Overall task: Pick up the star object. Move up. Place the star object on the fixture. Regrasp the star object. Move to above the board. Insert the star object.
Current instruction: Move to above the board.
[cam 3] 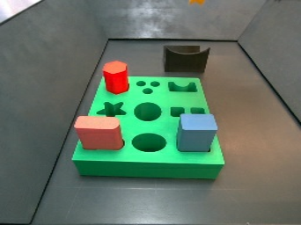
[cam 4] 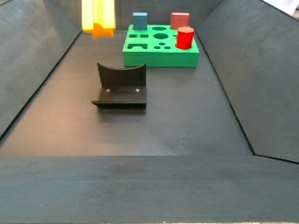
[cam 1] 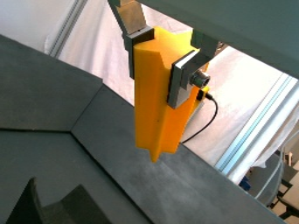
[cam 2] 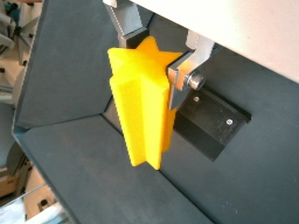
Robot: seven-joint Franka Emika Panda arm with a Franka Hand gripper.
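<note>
My gripper [cam 1: 163, 48] is shut on the star object [cam 1: 162, 96], a long orange-yellow prism with ridged sides. It is gripped near one star-shaped end and is held at a tilt, high above the floor. Both wrist views show the grip, with the gripper [cam 2: 155, 57] closed on the star object [cam 2: 140, 105]. In a side view the star object [cam 4: 98, 16] hangs at the top edge, above and behind the fixture [cam 4: 121, 86]; the gripper itself is out of frame there. The green board [cam 3: 147, 163] lies on the floor with a star hole [cam 3: 112, 109]. The fixture [cam 3: 185, 58] stands behind it.
On the board stand a red hexagonal prism [cam 3: 115, 76], a pink-red block [cam 3: 98, 133] and a blue block [cam 3: 196, 132]. Dark sloping walls [cam 4: 41, 79] enclose the floor. A dark plate with screws [cam 2: 212, 124] lies below the held piece.
</note>
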